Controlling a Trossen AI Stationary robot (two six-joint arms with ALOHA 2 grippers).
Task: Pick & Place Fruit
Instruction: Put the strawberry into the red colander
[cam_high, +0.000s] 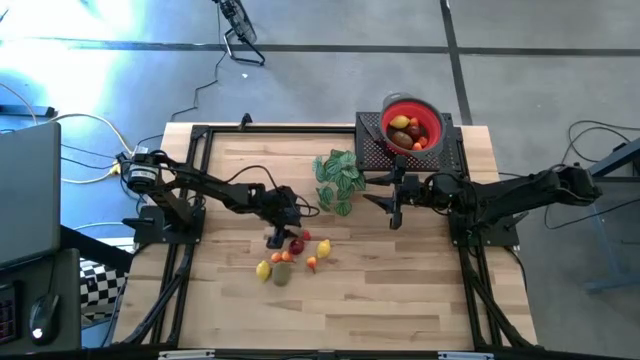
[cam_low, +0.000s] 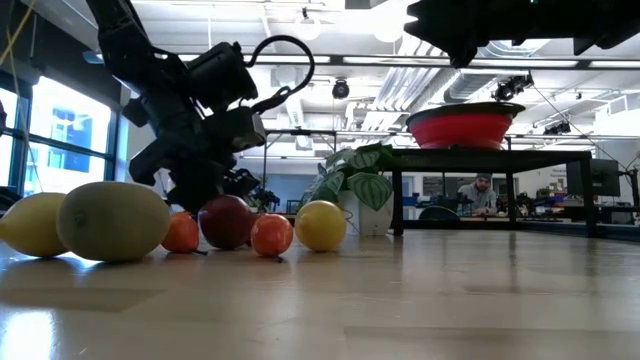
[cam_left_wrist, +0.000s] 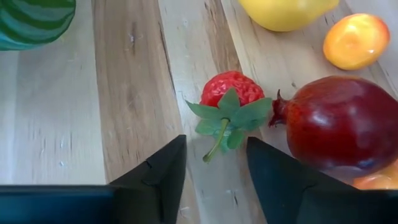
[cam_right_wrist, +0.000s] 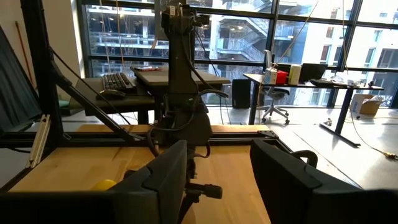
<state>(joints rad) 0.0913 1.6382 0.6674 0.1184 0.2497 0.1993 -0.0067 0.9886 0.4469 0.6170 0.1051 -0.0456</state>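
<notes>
Where the wooden tabletop (cam_high: 400, 290) spreads under both dark arms, the red bowl (cam_high: 411, 125) sits raised on a black stand (cam_high: 372, 150) at the far side, already holding several pieces of fruit; beside the stand lies a green leafy sprig (cam_high: 337, 178); the right gripper (cam_high: 393, 203) hangs above the tabletop just in front of the stand, its fingers (cam_right_wrist: 163, 177) parted and holding nothing; the left gripper (cam_high: 279, 232) is down low at the loose fruit (cam_high: 293, 255) clustered near the middle, its fingers (cam_left_wrist: 160, 177) spread a little and empty, either side of a small red strawberry (cam_left_wrist: 231, 89) with a green leaf cap; a dark red pomegranate (cam_left_wrist: 339, 126) touches the strawberry's leaves; a yellow lemon (cam_left_wrist: 284, 10) and a small orange piece (cam_left_wrist: 356, 40) lie just beyond.
</notes>
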